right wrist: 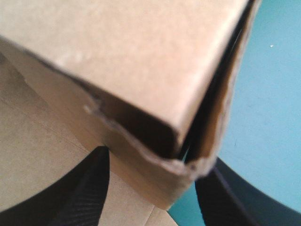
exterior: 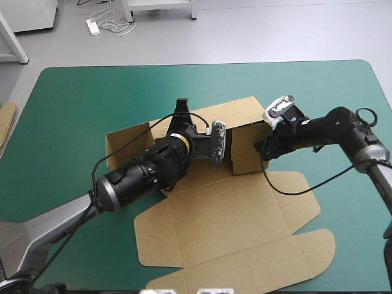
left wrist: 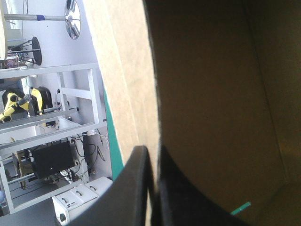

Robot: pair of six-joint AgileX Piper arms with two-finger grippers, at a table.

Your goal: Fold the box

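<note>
The box (exterior: 242, 115) is located at the centre of the teal-green counter (exterior: 73, 104). Its far wall, at 12 o'clock, is gripped by the left gripper (left wrist: 153, 188). The black fingers (left wrist: 131, 197) are all but closed, with the wall's upper edge held between them, one finger on each face of the board.

The right gripper (right wrist: 153, 162) is positioned at the box's 3 o'clock end. Its fingers are spread wide, and the folded corner of the end wall (exterior: 248, 150) is straddled by them. Whether the board is pressed there cannot be determined.

The box is partly erected. The far wall and both end walls are raised, while the lid (exterior: 233, 233) is laid flat toward 6 o'clock. An edge of further board (exterior: 6, 122) is visible at the counter's 9 o'clock edge.
</note>
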